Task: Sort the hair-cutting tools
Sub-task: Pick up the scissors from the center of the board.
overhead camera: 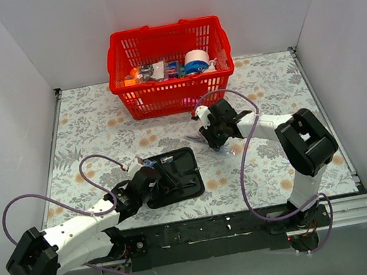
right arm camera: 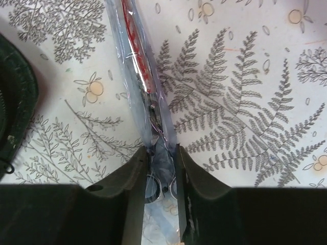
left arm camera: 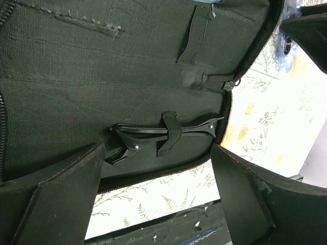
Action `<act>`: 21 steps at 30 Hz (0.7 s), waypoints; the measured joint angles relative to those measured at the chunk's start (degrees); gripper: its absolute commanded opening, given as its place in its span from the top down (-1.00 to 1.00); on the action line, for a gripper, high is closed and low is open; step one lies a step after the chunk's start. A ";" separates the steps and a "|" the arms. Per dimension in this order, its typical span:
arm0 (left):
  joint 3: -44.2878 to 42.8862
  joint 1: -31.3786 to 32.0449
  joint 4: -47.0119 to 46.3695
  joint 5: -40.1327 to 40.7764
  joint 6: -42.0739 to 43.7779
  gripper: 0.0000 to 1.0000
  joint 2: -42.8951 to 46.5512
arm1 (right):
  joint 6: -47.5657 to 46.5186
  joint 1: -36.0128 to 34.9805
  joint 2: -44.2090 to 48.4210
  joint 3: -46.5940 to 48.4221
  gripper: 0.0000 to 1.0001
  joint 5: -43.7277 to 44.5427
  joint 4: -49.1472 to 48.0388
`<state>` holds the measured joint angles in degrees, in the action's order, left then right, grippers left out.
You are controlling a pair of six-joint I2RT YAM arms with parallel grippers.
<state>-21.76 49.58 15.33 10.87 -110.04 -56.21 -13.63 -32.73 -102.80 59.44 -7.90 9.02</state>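
silver scissors (right arm camera: pixel 148 87) sit pinched in the right end effector (right arm camera: pixel 161 153)

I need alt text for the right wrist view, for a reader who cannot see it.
The jaws of the right gripper pinch silver scissors in a clear plastic sleeve, lying on a leaf-patterned tablecloth. The edge of a black pouch shows at the left.

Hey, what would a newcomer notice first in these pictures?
The bright red basket, packed with odds and ends, stands at the far edge of the flowery table. Then there is the open black pouch at the front left, and the right gripper, its jaws clamped on plastic-wrapped scissors mid-table.
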 measured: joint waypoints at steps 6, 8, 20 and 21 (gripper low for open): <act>0.63 0.04 0.90 -0.92 -0.39 -0.69 1.57 | 2.99 -2.14 2.54 -2.69 0.97 1.79 -0.02; 0.72 0.04 1.25 -1.11 -0.48 -0.69 2.03 | 4.17 -3.15 3.65 -3.74 0.97 2.64 0.39; 0.81 0.04 2.89 -1.75 -0.33 -0.68 3.10 | 10.82 -6.58 10.93 -5.64 0.97 10.54 14.32; 0.81 0.04 2.91 -1.90 -0.31 -0.68 3.10 | 10.91 -7.04 12.35 -5.03 0.97 12.15 16.41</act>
<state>-20.95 49.63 18.24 8.97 -110.34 -53.10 -2.72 -39.77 -90.45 54.41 4.25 25.43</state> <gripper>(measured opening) 0.846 0.085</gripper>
